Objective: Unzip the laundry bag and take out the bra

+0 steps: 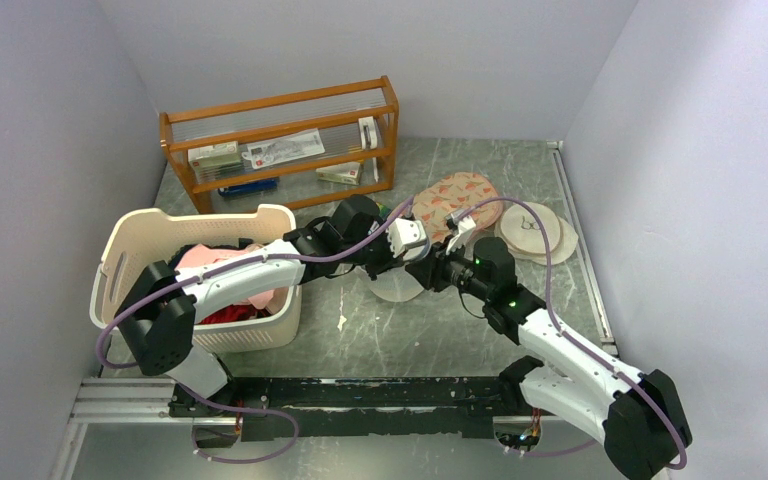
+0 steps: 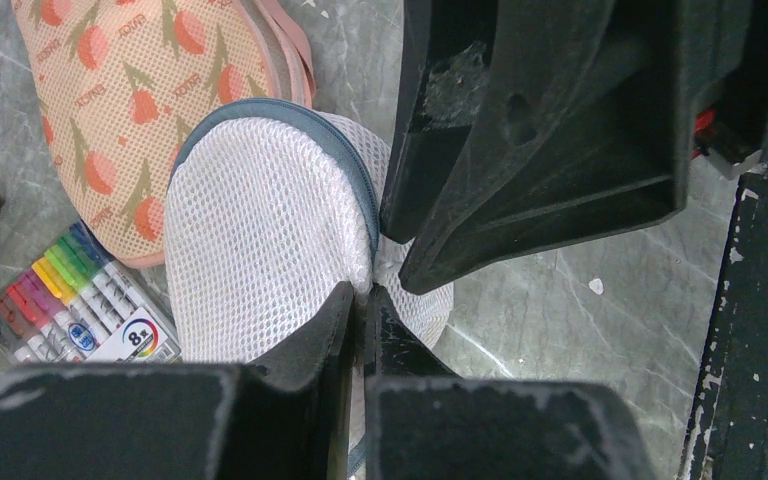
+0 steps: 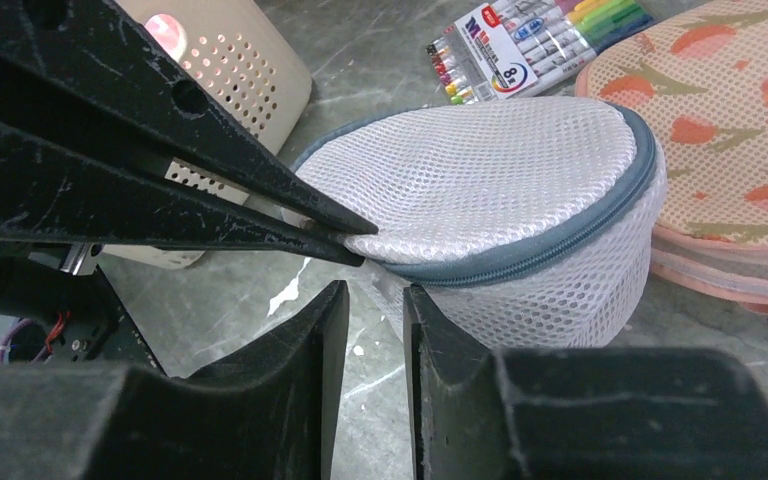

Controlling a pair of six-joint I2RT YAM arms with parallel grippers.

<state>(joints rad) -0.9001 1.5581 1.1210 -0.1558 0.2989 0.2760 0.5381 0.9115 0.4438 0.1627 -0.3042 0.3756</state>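
Observation:
The laundry bag [image 1: 395,288] is a domed white mesh pouch with a grey zipper band, held up between both grippers. It fills the left wrist view [image 2: 260,240] and the right wrist view [image 3: 500,170]. My left gripper [image 2: 360,293] is shut on the mesh at the bag's top rim, and its tips also show in the right wrist view [image 3: 358,243]. My right gripper [image 3: 375,295] is slightly open just below that spot, at the bag's lower wall, with the table showing in the gap. In the top view the left gripper [image 1: 400,263] and right gripper [image 1: 437,272] meet. The bra is hidden.
Salmon patterned pads [image 1: 455,195] lie just behind the bag, with cream discs [image 1: 535,230] to their right. A marker pack [image 3: 530,40] lies beside the pads. A cream laundry basket [image 1: 140,240] with pink and red clothes stands at the left. A wooden rack [image 1: 280,140] stands at the back.

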